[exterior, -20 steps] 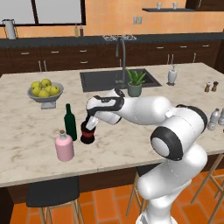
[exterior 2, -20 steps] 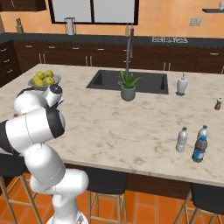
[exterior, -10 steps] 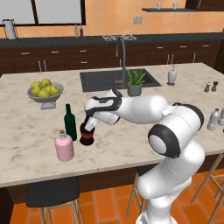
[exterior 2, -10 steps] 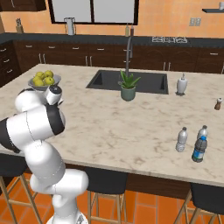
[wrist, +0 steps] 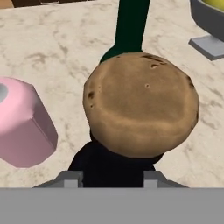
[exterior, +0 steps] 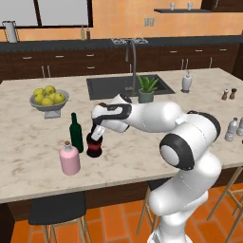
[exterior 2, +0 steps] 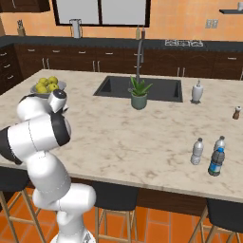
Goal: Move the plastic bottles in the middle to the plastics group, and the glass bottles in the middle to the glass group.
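The black bottle (exterior: 94, 146) wears a red label low on its round body, and the bottle with the blue label (exterior 2: 216, 162) stands far off at the other end; no writing can be read on either. The tool (exterior: 97, 134) is closed around the black bottle's neck, just under its tan cork stopper (wrist: 141, 104), and the bottle stands upright on the tabletop (exterior: 142, 156). Right beside it are the tall dark green bottle (exterior: 76, 132) on its far left and the squat pink bottle (exterior: 70, 159) nearer the front edge; the three are close together but the pink one looks apart from the black one. A grey bowl of yellow fruit (exterior: 48, 98) sits behind this cluster, towards the sink (exterior: 127, 86). In the right base view a clear greyish bottle (exterior 2: 196, 151) and another pale bottle (exterior 2: 219, 144) stand just beside the blue-labelled one near the front edge. Between the two groups lies a broad bare stretch of marble, with a potted plant (exterior 2: 139, 93) by the sink and a white soap dispenser (exterior 2: 197, 91) further back.
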Available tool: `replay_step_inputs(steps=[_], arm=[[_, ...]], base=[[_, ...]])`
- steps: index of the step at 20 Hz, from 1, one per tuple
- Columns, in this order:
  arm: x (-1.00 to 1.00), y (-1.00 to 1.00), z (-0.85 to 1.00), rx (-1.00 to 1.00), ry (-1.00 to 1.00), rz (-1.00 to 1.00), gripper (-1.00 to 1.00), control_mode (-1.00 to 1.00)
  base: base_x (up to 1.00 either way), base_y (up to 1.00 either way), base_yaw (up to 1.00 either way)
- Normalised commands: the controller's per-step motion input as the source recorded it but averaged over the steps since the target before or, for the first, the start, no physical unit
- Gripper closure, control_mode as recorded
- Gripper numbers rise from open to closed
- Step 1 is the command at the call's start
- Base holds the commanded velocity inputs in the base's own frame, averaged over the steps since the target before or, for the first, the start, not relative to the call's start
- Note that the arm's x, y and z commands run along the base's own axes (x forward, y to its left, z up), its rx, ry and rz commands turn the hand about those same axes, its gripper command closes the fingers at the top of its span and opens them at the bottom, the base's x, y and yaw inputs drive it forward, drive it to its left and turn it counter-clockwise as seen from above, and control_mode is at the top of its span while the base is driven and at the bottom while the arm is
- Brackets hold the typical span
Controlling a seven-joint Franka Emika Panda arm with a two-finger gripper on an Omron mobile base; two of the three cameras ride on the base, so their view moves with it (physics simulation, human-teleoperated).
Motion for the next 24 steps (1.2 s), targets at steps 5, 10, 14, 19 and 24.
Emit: replay_step_inputs(steps=[5, 10, 14, 19, 24], arm=[[-0.16, 0.00, 0.10, -0.01, -0.01, 0.00, -1.00, -1.00], [-0.07, 0.00, 0.16, -0.03, 0.00, 0.00, -1.00, -1.00], [0.00, 0.00, 0.19, 0.00, 0.00, 0.00, -1.00, -1.00], [0.00, 0.00, 0.31, 0.00, 0.00, 0.00, -1.00, -1.00], [0.00, -0.03, 0.52, 0.00, 0.00, -0.01, -1.00, -1.00]], base=[[0.00, 0.00, 0.00], [0.00, 0.00, 0.00], [0.00, 0.00, 0.00], [0.00, 0.00, 0.00], [0.00, 0.00, 0.00]])
